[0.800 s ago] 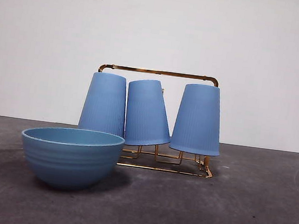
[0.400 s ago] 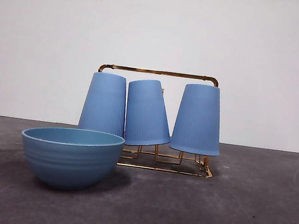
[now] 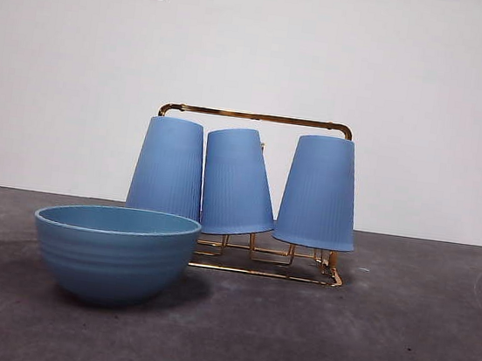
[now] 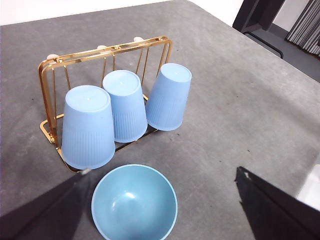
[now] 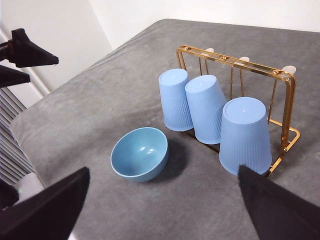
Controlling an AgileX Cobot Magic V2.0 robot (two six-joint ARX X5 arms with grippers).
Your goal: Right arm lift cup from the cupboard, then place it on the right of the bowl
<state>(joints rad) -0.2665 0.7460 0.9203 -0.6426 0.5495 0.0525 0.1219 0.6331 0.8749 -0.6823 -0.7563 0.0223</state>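
**Task not yet begun: all three cups on the rack, both arms high above the table**

In the front view, the cupboard (image 3: 257,119), a low gold wire rack with a tall frame handle, stands in the middle of the frame on the grey table (image 3: 397,341). Three light-blue ribbed cups sit upside down on its pegs. The one at centre right of the frame, the right cup (image 3: 320,192), stands upright on its peg. The middle cup (image 3: 237,182) is tilted. The left cup (image 3: 169,167) is partly hidden behind the bowl (image 3: 114,251), which sits at the lower left of the frame, in front of the rack and apart from it.

No cup is lifted, and no gripper is near the rack in the front view; only a small black tip shows at the top left corner.

In the right wrist view, the right gripper (image 5: 160,210) looks down on the whole scene from above. Its two black jaws stand far apart at the lower corners, with nothing between them. The nearest cup (image 5: 245,135) is at the lower right of that frame, the bowl (image 5: 139,154) at lower centre left.

In the left wrist view, the left gripper (image 4: 160,210) is also spread wide and empty, well above the rack.

So, by my judgement, everything is left to do: the approach, the grasp, the lift from the peg, and the placing. The table to the right of the bowl, in front of the rack, seems free for the cup.
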